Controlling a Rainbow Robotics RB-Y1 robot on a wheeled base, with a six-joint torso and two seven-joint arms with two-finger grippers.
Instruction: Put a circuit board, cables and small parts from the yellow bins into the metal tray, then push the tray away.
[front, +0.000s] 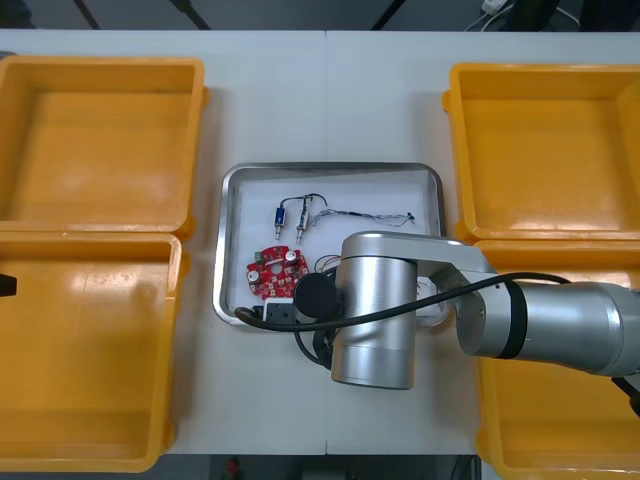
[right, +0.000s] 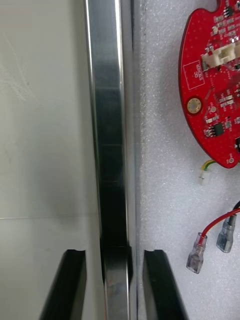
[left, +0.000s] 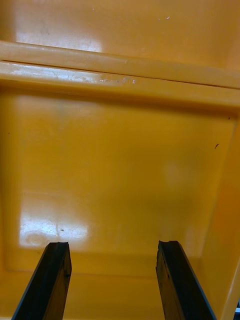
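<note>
Front view: the metal tray (front: 330, 166) sits at the centre of the table (front: 330, 100), with the circuit board (front: 277, 272) at its 7 o'clock.

Right wrist view: the right gripper (right: 115, 252) is open. Its fingers (right: 160, 285) straddle the tray's near edge and grip nothing. We push squarely toward 12 o'clock, slowly.

Left wrist view: the left gripper (left: 114, 245), open and empty, waits over a yellow bin (left: 120, 165).

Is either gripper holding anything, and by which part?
Nothing held. The right gripper straddles the near rim of the tray, gaps either side; the left gripper hangs open over a yellow bin.
</note>
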